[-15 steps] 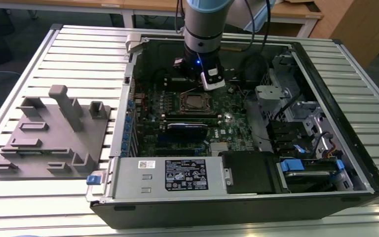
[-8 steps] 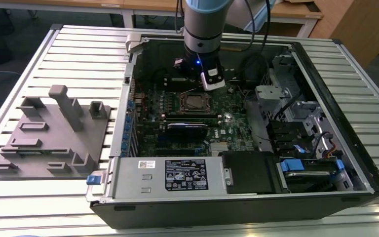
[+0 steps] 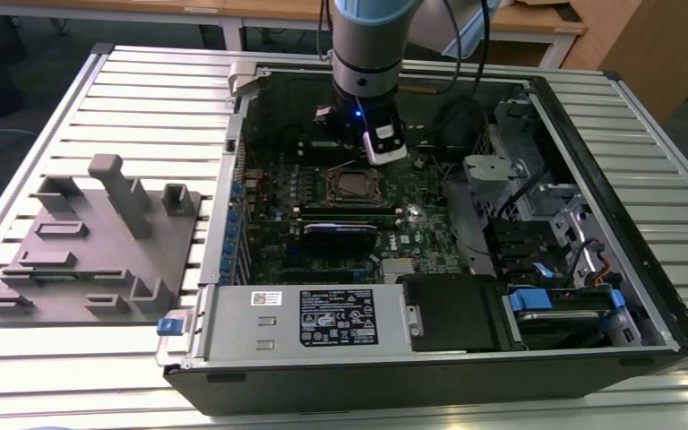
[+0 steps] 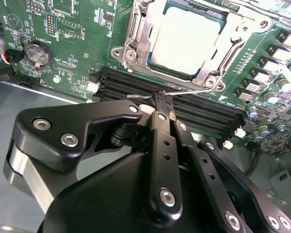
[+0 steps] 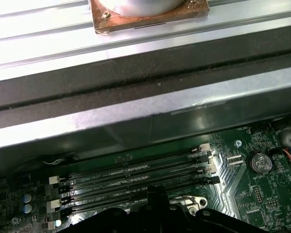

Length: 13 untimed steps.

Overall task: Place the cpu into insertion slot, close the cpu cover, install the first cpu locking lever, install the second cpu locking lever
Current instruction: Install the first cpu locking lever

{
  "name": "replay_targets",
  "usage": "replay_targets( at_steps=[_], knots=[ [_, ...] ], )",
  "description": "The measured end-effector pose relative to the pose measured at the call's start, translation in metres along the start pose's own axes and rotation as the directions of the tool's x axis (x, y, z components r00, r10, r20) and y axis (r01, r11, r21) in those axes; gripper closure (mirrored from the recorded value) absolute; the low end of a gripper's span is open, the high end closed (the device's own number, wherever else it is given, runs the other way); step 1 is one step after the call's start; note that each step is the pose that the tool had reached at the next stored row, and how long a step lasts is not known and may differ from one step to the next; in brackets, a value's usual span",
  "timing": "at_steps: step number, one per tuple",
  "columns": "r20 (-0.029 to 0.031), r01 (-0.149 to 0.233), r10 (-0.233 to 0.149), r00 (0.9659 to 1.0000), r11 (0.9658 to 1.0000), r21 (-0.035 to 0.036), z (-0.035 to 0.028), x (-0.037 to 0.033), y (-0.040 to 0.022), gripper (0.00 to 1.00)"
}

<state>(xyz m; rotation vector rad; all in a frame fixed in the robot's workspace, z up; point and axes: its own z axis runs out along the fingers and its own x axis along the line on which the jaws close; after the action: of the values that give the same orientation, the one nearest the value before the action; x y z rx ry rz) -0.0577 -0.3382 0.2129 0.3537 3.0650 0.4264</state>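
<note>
The jaws are drawn fully together, no gap showing between the black fingertips (image 4: 160, 110), and the gripper (image 4: 162, 100) has its tip against a thin wire locking lever (image 4: 199, 91) that runs across the edge of the socket; whether the wire is pinched or only pressed cannot be told. Just beyond the tip, the cpu (image 4: 184, 39) lies flat in the insertion slot (image 3: 350, 185), and the cpu cover (image 4: 137, 34) is folded down over it, the chip's grey top showing through its window. The black memory slots (image 4: 203, 112) lie directly under the fingers, on the green motherboard (image 4: 87, 29), with a coin battery (image 4: 34, 53) off to one side. In the exterior view the arm (image 3: 362, 54) drops almost straight down into the open computer case (image 3: 631, 179), wrist above the board just behind the socket. A white printed label (image 3: 334, 316) sits on the power supply at the case's near end. A grey fixture (image 3: 93, 242) rests on the slatted table (image 3: 153, 98) at the exterior view's left.
</note>
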Motion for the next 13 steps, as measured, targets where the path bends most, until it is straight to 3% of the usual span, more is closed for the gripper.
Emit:
replay_targets(
  at_steps=[5,9,13],
  knots=[
    [0.003,-0.01,0.01,0.9999,0.9999,-0.0001,0.0003,0.0,-0.0001,0.89],
    [0.0146,-0.051,0.051,0.9986,0.9987,-0.0006,0.0007,-0.0001,-0.0002,0.89],
    [0.0281,-0.099,0.099,0.9947,0.9951,-0.0019,0.0012,-0.0001,-0.0003,0.89]
  ],
)
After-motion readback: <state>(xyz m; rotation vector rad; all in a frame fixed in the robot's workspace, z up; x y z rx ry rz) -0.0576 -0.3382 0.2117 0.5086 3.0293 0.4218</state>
